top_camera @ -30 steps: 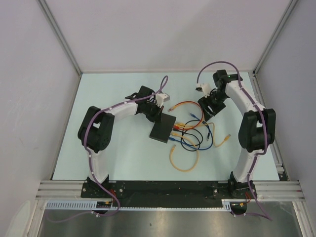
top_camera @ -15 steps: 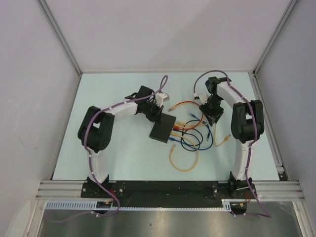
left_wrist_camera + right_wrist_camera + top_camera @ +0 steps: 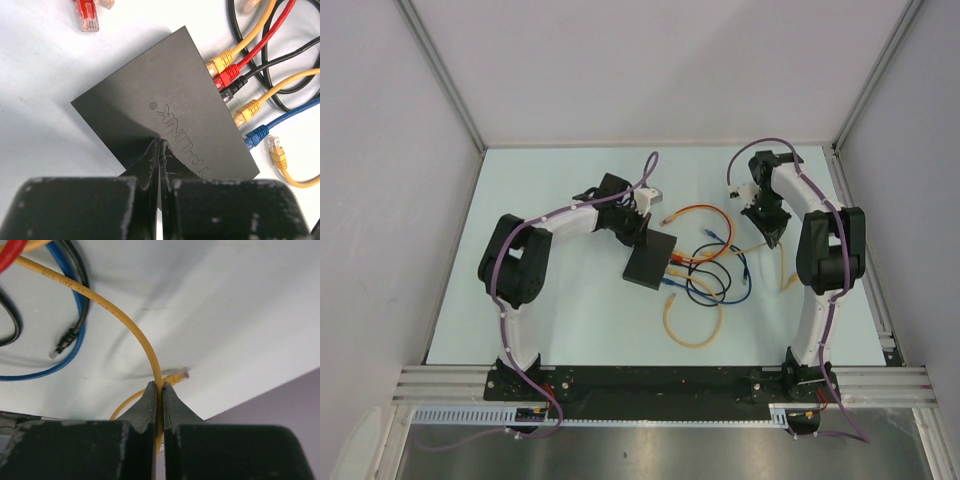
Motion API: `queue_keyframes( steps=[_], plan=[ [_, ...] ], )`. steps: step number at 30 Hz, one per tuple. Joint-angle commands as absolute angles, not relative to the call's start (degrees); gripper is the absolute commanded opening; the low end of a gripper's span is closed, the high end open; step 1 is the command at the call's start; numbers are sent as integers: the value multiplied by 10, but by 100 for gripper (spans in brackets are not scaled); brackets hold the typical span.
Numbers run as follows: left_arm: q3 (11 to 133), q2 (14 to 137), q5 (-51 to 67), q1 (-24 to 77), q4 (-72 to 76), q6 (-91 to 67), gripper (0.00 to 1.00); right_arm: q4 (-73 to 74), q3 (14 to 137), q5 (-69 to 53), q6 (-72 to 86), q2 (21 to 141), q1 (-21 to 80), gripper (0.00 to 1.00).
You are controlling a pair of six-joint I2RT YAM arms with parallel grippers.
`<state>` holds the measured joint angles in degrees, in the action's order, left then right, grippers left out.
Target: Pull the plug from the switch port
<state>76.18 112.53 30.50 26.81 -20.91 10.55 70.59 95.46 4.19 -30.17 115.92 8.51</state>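
**1. Switch location.** The switch [image 3: 150,100] lies flat on the surface [image 3: 550,320], about midway between the left and right edges. Its port face is turned toward the right edge.

**2. Left pincer.** My left pincer [image 3: 159,143] is clenched on nothing. Its tips bear down on the switch top near an edge away from the ports. I judge this to be a hold-down, so the light box does not slide when a lead is tugged.

**3. Right pincer.** My right pincer [image 3: 160,387] is clamped on a yellow patch cable [image 3: 130,325], well out toward the right edge. A free clear connector [image 3: 181,374] lies just past the tips. I cannot tell which port this cable leads to.

**4. Materials and shapes.**
- The switch is a thin, matte-black rectangle with sharp corners and embossed TP-LINK lettering.
- Five plugs sit in a row along its port face: yellow plug [image 3: 220,62], red plug [image 3: 229,76], black plug [image 3: 230,92], second yellow plug [image 3: 245,112] and blue plug [image 3: 256,136]. Each has a moulded boot.
- A loose yellow connector [image 3: 276,150] lies just beside the blue plug, outside any port.
- The cable jackets are round and pliable and fall in loops.
- The surface is smooth and pale.
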Motion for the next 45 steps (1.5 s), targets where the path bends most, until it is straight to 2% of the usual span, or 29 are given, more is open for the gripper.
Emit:
queue_keyframes(
  steps=[1, 7, 15, 18, 22, 24, 26, 29, 35, 40, 41, 42, 43, 44, 45],
  plan=[
    [775, 1127, 321, 259, -200, 105, 1, 693, 974, 110, -308, 1113, 84, 0],
    [773, 1124, 323, 258, -200, 102, 1, 742, 1025, 133, -371, 1129, 66, 0],
    [769, 1122, 326, 258, -191, 96, 1, 760, 1018, 169, -493, 1138, 60, 0],
    [767, 1121, 327, 258, -192, 97, 1, 760, 1049, 184, -505, 1151, 48, 0],
    [766, 1121, 328, 258, -190, 99, 1, 783, 1165, 153, -522, 1179, 17, 0],
    [768, 1122, 329, 257, -190, 98, 1, 803, 1219, 117, -511, 1198, -16, 0],
    [772, 1124, 329, 255, -191, 98, 1, 846, 1329, 67, -471, 1250, -40, 0],
    [778, 1128, 328, 255, -196, 98, 2, 867, 1435, 46, -407, 1317, -71, 0],
    [787, 1127, 328, 251, -213, 98, 2, 744, 1366, -20, -328, 1338, -84, 0],
    [786, 1119, 326, 250, -226, 105, 2, 707, 1432, -57, -237, 1396, -90, 0],
    [784, 1114, 326, 250, -230, 105, 3, 699, 1444, -61, -226, 1403, -90, 3],
    [783, 1113, 324, 250, -233, 106, 3, 692, 1448, -66, -208, 1400, -90, 16],
    [782, 1111, 322, 250, -235, 107, 4, 686, 1442, -78, -202, 1395, -90, 49],
    [782, 1108, 319, 250, -238, 107, 5, 677, 1437, -79, -195, 1390, -87, 57],
    [782, 1103, 316, 250, -244, 108, 6, 677, 1434, -84, -191, 1376, -84, 60]
  ],
)
